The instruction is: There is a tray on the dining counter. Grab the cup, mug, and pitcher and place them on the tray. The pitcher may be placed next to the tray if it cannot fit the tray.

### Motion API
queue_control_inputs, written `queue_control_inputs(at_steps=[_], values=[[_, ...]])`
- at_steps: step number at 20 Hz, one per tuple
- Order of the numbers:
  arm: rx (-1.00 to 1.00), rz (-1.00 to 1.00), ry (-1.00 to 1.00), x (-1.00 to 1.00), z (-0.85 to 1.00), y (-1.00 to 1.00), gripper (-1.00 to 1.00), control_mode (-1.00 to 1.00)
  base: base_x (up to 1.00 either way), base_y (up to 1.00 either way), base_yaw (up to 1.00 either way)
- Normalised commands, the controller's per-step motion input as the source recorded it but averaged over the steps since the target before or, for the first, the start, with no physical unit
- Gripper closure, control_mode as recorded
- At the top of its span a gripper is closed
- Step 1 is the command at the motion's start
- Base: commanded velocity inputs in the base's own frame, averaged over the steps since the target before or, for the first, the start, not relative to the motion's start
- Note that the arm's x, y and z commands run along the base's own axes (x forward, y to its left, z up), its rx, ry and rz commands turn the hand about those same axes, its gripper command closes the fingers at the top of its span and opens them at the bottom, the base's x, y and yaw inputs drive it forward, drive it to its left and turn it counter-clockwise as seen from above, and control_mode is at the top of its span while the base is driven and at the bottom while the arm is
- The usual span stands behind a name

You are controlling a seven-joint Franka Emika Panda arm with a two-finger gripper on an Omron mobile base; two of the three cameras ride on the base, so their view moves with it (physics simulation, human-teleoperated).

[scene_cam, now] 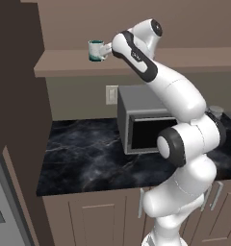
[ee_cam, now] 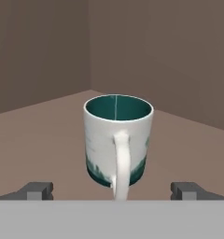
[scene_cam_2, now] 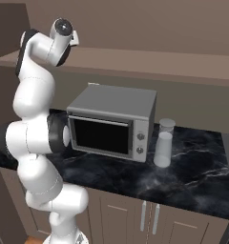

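Wide apart, the hand (ee_cam: 115, 190) has one dark fingertip (ee_cam: 38, 190) low on each side of the hand view, with nothing between them but the handle of the mug (ee_cam: 117, 139), which points straight back at the camera. No fingertip touches the mug. The mug stands upright on a brown shelf (ee_cam: 48, 140), showing its white wall, a dark teal band at the foot and a teal inside. Brown walls rise behind it, meeting in a corner off to its left in that view.

From the left base view the mug (scene_cam: 95, 50) sits near the left end of the long shelf (scene_cam: 69, 65) high on the wall, with the arm's last white link reaching up to it from the right; the fingers themselves are too small to make out there.

Below the shelf a grey microwave (scene_cam: 141, 120) rests on a black marble surface (scene_cam: 83, 158) over beige cabinets. In the right base view one pale translucent pitcher stands just to the right of the microwave (scene_cam_2: 114, 121).
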Motion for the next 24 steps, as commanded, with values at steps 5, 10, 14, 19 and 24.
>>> queue_control_inputs(at_steps=[5, 10, 14, 19, 24], values=[[0.0, 0.0, 0.02, 0.14, 0.0, 0.05, -1.0, -1.0, 0.0, 0.0, 0.0], [0.0, 0.0, 0.01, 0.09, 0.0, 0.08, -1.0, -1.0, 0.0, 0.0, 0.0], [0.0, 0.0, 0.0, 0.05, -0.06, 0.13, -1.0, -1.0, 0.0, 0.0, 0.0], [0.0, 0.0, 0.0, 0.05, -0.05, 0.13, -1.0, -1.0, 0.0, 0.0, 0.0], [0.0, 0.0, 0.0, 0.02, -0.03, 0.07, -1.0, -1.0, 0.0, 0.0, 0.0]])
